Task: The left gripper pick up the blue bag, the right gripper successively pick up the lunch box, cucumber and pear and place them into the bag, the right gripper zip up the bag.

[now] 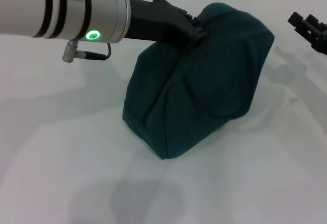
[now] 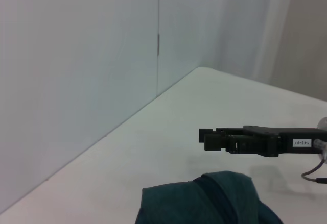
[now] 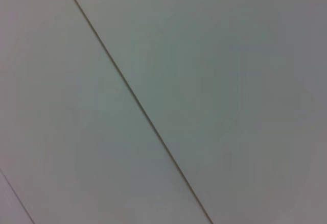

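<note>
Silver wrist (image 1: 76, 9), green LED, blk claw (image 1: 196, 30)

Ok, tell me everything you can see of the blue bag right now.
The blue bag is a dark teal fabric bag, soft and creased, sitting as a closed-looking lump on the white table. It leans, its base on the table and its top raised toward the far side. The left gripper meets it at its top edge, where fabric bunches around the fingers. No handles, lining or zipper ring show. The right gripper is apart from it.
</note>
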You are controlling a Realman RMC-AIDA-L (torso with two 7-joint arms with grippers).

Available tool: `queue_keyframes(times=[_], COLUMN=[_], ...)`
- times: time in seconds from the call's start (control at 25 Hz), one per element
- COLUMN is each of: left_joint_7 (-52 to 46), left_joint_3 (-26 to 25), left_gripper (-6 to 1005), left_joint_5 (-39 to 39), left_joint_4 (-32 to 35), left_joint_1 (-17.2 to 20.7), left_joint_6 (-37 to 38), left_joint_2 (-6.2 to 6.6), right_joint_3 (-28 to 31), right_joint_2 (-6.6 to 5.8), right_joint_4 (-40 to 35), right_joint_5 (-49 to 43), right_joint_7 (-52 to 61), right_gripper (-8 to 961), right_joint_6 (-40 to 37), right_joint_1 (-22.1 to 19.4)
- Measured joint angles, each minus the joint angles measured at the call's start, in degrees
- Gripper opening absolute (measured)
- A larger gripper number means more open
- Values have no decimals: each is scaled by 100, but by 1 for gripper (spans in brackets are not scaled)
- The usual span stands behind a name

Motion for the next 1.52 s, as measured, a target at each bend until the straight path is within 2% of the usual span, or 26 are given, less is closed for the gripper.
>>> queue_keyframes(times=[0.12, 0.24, 0.32, 0.44, 0.48, 0.52, 0.64, 0.72, 0.8, 0.92, 1.04, 1.12, 1.28, 1.52], left_joint_7=[33, 86, 124, 298, 667, 667, 1638, 2465, 3088, 3931, 4735, 5282, 6290, 6884], left_joint_3=[-2, -9, -13, -144, -404, -404, -943, -1364, -1772, -2604, -3471, -3813, -3995, -4010], left_gripper=[125, 339, 383, 449, 472, 494, 560, 623, 704, 801, 845, 874, 870, 864], left_joint_5=[-73, -153, -230, -477, -888, -888, -2075, -3103, -3695, -4325, -4302, -4008, -3359, -2852], left_joint_4=[-37, -55, -34, 90, 134, 134, -78, -499, -1003, -2112, -3248, -3796, -4482, -5106], left_joint_1=[1, 36, 90, 234, 393, 393, 714, 920, 998, 978, 951, 969, 1087, 1250], left_joint_6=[-4, -65, -132, -256, -307, -307, -316, -99, 299, 1343, 2322, 2718, 2926, 2881], left_joint_2=[1, 1, 1, 3, 3, 3, 5, 17, 27, 45, 94, 120, 120, 96], right_joint_3=[0, 0, 0, 0, 0, -23, -96, -137, -140, -115, -94, -91, -84, -121], right_joint_2=[-5, -14, -25, -37, -37, -71, -134, -244, -340, -453, -501, -497, -421, -146], right_joint_4=[-6, -12, -66, -272, -272, -640, -1075, -1623, -2188, -2877, -3373, -3519, -3554, -3313], right_joint_5=[24, 35, 41, 42, 42, 18, -149, -495, -873, -1356, -1735, -1911, -2483, -3374], right_joint_7=[-97, -179, -194, -260, -260, -399, -411, -313, -126, 136, 264, 278, 248, -119], right_gripper=[589, 726, 817, 848, 858, 868, 868, 868, 868, 868, 868, 868, 868, 868], right_joint_6=[-84, -139, -159, -260, -260, -500, -763, -1100, -1484, -2101, -2837, -3233, -3727, -3620], right_joint_1=[-88, -157, -211, -351, -351, -551, -748, -967, -1199, -1465, -1640, -1720, -1801, -1900])
